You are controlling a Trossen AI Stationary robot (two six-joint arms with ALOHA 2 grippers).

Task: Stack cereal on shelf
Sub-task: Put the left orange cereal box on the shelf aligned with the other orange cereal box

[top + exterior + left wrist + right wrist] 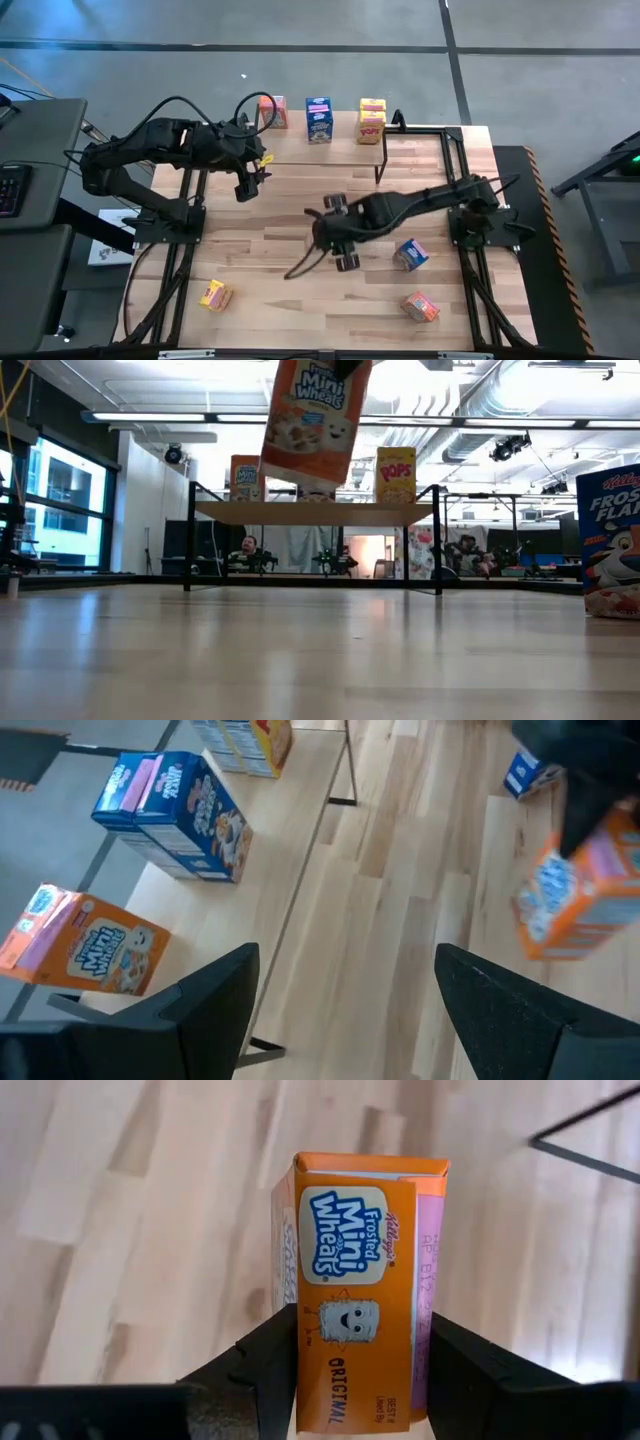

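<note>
An orange Mini Wheats cereal box (355,1290) is shut in my right gripper (360,1370) above the table's middle; it shows high in the low view (315,420) and in the left wrist view (585,895). In the high view the right gripper (338,235) hides it. The shelf (330,150), a light-wood board on black legs, stands at the far edge. On it stand an orange box (272,112), two blue ones (318,118) and two yellow ones (372,120). My left gripper (245,185) is open, just in front of the shelf's left part. My right gripper pinches the Mini Wheats box between its two fingers (262,1365), one on each of two opposite side faces, at the end nearest the wrist (350,1395). The fingers come from above, pointing down. The box hangs below them, lifted clear of the table and slightly tilted.
Loose boxes lie on the near half of the table: a blue one (410,254), an orange-red one (420,306) and a yellow one (215,295). A black metal frame (420,155) stands at the far right. Bare wood lies between the arms.
</note>
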